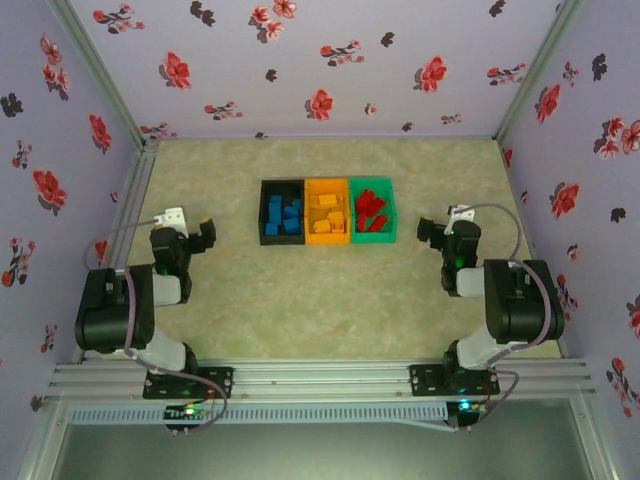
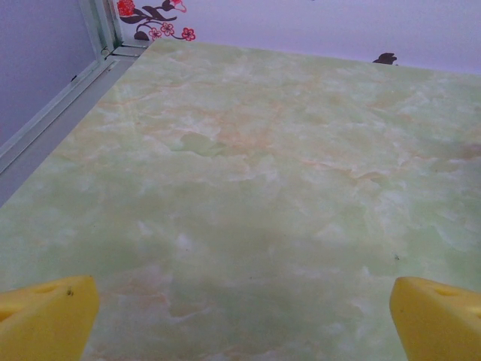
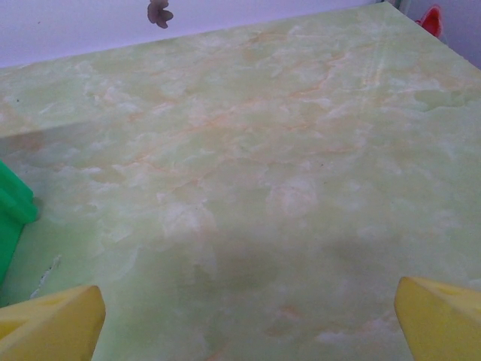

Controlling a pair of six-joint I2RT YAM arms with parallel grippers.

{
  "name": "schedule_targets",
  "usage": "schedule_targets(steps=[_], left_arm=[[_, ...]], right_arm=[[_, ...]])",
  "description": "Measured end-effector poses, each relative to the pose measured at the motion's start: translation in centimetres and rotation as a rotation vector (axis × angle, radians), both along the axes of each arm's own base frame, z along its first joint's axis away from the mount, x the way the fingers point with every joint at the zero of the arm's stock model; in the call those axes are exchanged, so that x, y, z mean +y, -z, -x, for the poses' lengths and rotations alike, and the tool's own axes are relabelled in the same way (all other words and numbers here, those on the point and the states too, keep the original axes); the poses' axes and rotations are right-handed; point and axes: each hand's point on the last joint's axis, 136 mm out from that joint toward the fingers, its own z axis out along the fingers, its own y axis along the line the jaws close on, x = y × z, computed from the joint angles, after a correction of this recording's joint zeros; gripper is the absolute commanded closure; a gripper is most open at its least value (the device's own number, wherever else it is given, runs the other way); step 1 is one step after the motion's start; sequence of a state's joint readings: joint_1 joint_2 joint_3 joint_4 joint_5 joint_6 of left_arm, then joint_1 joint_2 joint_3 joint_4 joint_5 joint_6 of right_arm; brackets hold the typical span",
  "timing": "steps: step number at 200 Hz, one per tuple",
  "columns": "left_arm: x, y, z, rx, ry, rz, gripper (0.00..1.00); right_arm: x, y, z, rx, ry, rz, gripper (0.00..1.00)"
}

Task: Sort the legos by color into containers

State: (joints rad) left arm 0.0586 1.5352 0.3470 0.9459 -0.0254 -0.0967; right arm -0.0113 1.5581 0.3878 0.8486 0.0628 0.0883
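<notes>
While left tool (image 1: 207, 232) and right tool (image 1: 429, 233) gape | legos (image 1: 290, 216) inside containers (image 1: 327, 241)

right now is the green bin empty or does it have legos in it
Not empty: the green bin holds several red legos, piled inside its walls in the top view.

Two black, blocky jointed arms (image 1: 118, 312) with pale grey lower links carry looping grey cables (image 1: 497, 208), white wrist mounts (image 1: 176, 215) and bright yellow wedge-shaped fingers (image 2: 46, 320).
</notes>
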Motion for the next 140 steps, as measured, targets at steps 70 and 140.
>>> schedule_targets(steps=[70, 140], left_arm=[[-0.06, 0.03, 0.00, 0.001, 0.003, -0.003, 0.00], [-0.14, 0.39, 0.12, 0.017, 0.005, -0.002, 0.00]], right_arm=[[0.01, 0.00, 0.00, 0.000, 0.000, 0.000, 0.00], [0.01, 0.00, 0.00, 0.000, 0.000, 0.000, 0.00]])
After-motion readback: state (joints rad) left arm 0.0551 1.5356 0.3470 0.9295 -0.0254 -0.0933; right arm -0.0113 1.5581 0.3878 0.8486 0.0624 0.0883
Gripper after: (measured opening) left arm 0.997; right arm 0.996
